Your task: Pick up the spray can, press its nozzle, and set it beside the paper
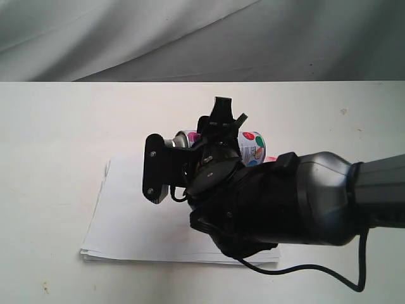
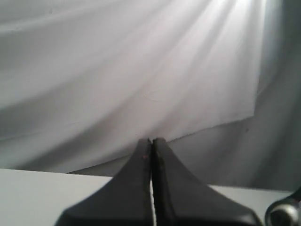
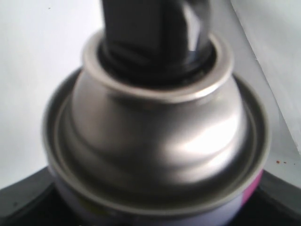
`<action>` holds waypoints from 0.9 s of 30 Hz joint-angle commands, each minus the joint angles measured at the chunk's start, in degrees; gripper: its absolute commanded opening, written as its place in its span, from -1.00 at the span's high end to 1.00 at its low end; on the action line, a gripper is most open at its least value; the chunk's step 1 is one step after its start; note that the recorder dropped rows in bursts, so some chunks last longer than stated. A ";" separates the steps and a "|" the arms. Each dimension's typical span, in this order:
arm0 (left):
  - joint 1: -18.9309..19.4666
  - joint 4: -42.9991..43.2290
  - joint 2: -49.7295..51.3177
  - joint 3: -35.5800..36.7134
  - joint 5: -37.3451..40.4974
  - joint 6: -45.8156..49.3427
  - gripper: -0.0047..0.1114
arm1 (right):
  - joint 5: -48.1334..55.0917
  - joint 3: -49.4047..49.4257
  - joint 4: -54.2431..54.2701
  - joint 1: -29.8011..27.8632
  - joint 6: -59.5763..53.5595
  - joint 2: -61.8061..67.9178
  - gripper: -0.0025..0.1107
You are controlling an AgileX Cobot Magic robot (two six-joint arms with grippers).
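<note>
The spray can (image 1: 252,146), silver with a white label and coloured dots, is held lying on its side above the paper (image 1: 133,215). My right gripper (image 1: 218,136) is shut on its body. In the right wrist view the can's silver dome (image 3: 155,132) fills the picture, with the black nozzle (image 3: 150,33) sitting inside the shiny rim; the right gripper (image 3: 155,209) shows only as dark fingers (image 3: 19,207) at the can's sides. My left gripper (image 2: 151,142) is shut with nothing in it, away from the can and facing the cloth.
The white table (image 1: 50,126) runs back to a grey cloth backdrop (image 1: 190,38). My right arm (image 1: 316,196) hangs over the paper's right half with a black cable (image 1: 316,269) trailing below. A blurred silver round object (image 2: 284,214) shows at the left wrist view's edge.
</note>
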 commanded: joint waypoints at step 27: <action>-0.31 -16.45 46.20 -49.49 36.85 11.36 0.92 | 0.85 -0.70 -1.83 0.20 1.67 -0.51 0.96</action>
